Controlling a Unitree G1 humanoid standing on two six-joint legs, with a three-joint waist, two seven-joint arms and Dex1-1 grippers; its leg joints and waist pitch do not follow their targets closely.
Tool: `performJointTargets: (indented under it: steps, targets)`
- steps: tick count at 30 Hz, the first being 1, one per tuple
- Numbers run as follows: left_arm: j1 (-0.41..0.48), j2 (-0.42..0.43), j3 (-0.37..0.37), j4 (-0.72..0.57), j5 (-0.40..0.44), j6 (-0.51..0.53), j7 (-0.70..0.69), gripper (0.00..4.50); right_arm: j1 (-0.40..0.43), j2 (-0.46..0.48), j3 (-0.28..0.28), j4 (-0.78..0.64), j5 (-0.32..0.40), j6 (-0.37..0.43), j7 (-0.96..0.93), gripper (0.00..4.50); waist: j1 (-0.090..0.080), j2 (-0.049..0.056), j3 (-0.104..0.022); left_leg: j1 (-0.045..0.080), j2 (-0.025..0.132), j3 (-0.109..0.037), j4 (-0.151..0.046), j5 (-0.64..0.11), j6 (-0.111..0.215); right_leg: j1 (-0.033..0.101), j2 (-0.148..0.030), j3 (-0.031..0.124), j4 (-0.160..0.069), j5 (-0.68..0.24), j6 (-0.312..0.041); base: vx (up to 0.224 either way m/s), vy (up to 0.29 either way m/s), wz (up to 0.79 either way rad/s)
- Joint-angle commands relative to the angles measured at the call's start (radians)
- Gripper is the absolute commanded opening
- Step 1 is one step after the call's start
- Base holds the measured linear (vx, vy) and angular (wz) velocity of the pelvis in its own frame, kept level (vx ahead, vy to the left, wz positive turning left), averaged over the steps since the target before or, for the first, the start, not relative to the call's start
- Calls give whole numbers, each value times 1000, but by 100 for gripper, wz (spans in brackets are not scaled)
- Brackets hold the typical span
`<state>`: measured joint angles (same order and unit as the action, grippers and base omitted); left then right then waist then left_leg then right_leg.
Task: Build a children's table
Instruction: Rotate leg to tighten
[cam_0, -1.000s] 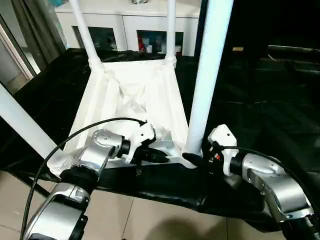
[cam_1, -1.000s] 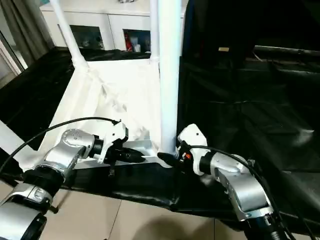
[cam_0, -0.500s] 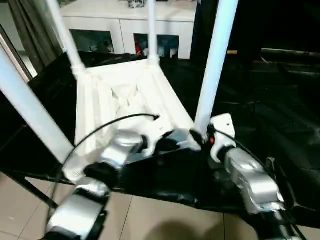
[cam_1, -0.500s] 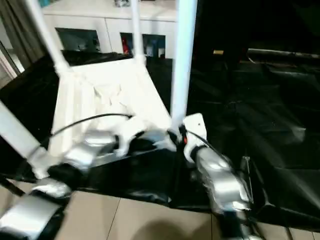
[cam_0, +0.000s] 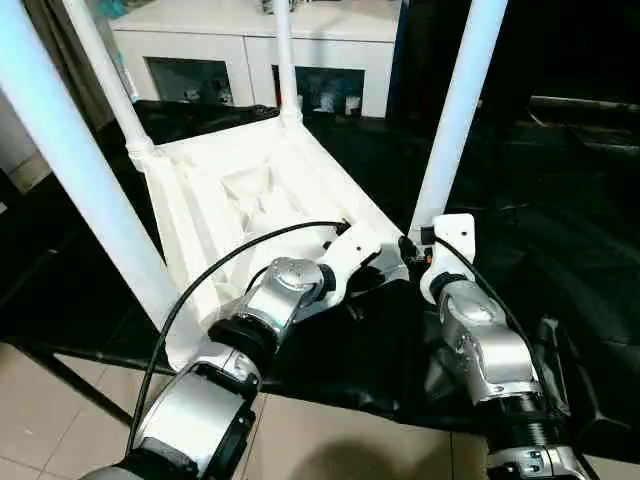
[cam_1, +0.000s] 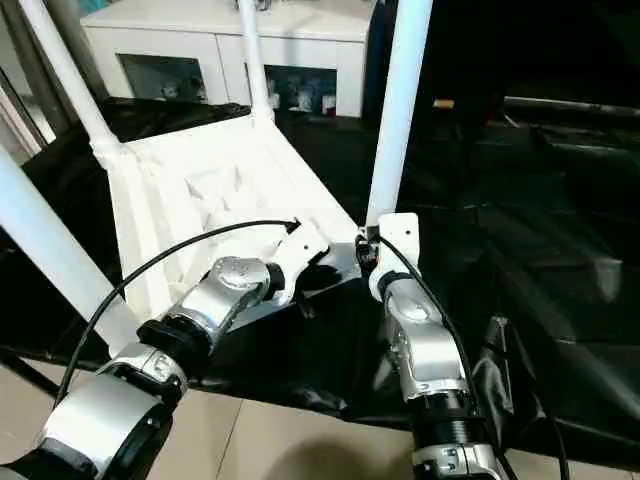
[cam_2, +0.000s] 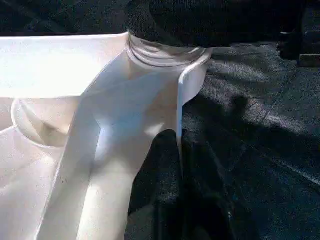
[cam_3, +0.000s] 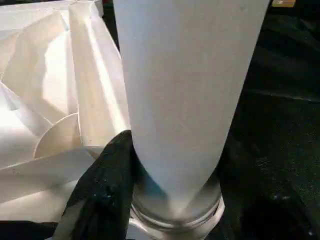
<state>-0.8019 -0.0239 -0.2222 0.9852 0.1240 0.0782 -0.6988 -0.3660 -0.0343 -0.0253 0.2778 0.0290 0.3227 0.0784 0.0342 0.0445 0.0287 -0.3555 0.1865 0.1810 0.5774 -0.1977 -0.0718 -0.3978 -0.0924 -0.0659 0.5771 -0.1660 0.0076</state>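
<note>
Nearest: both silver forearms reach in over the front edge of the black-draped workbench (cam_0: 560, 230). The left gripper (cam_0: 372, 276) is pinched shut on the thin side rim of the table top (cam_0: 235, 195), just beside the near right corner socket (cam_2: 167, 52); one black finger (cam_2: 162, 165) lies flat against the rim wall. The right gripper (cam_0: 412, 252) sits at the base of the near right leg (cam_0: 458, 110), jaws partly spread round the tube with one finger (cam_3: 107, 172) pressed on its lower end (far finger hidden behind the leg, so I can't confirm a full clamp).

The children's table lies upside down on the bench, ribbed underside up. Three legs stand in their corners: near left leg (cam_0: 85, 180), far left leg (cam_0: 100, 70), far right leg (cam_0: 283, 55).

Behind it, a white glass-door cabinet (cam_0: 300, 60).

Step in hand, as I read it: seating the last leg, left bracing the top and right working the tube. Next move probably calls for a firm push or twist straight down the socket axis, left holding the top still. A slanted push could jam it.
</note>
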Motion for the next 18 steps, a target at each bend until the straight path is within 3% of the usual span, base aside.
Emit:
performJointTargets:
  steps: [1, 5, 8, 9, 10, 12, 15, 18]
  targets:
    - [4, 12, 20, -21, -43, -63, -60, 0, 29, 2, 67, -33, 63, 12, 151, 256, 3, -21, -48, -3, 26, -10, -67, -198, 75, 48, -49, 35, -81, -328, -170, 0, 0, 0]
    - [30, 60, 17, -47, -62, -87, -177, 0, 54, -82, 89, -115, 106, 59, 293, 298, 6, -20, -50, -8, 30, -10, -64, -165, 102, 55, -51, 36, -73, -266, -188, 0, 0, 0]
    - [48, 98, 13, -62, -73, -107, -255, 0, 70, -159, 122, -162, 111, 77, 391, 320, 5, -20, -49, -8, 31, -9, -63, -156, 112, 52, -50, 35, -71, -262, -199, 0, 0, 0]
    - [64, 128, 14, -84, -89, -122, -318, 0, 87, -229, 151, -211, 115, 111, 470, 320, 6, -20, -48, -8, 31, -9, -64, -159, 110, 52, -51, 35, -73, -272, -200, 0, 0, 0]
    - [70, 139, 16, -95, -97, -128, -341, 0, 95, -258, 162, -234, 122, 127, 504, 337, 9, -26, -47, -8, 32, -9, -64, -159, 110, 55, -50, 36, -71, -281, -197, 0, 0, 0]
    - [74, 148, 21, -104, -108, -131, -365, 0, 103, -288, 171, -259, 131, 145, 548, 337, 10, -22, -46, -7, 35, -9, -65, -169, 109, 50, -52, 37, -72, -297, -197, 0, 0, 0]
    - [85, 173, 30, -141, -145, -103, -458, 0, 118, -362, 198, -291, 127, 154, 637, 337, 12, -24, -46, -5, 35, -8, -64, -177, 95, 49, -52, 38, -73, -313, -196, 0, 0, 0]
    - [99, 191, 24, -171, -160, -82, -524, 0, 121, -370, 190, -295, 148, 162, 658, 337, 14, -23, -50, -6, 36, -8, -61, -147, 103, 50, -54, 39, -64, -255, -214, 0, 0, 0]
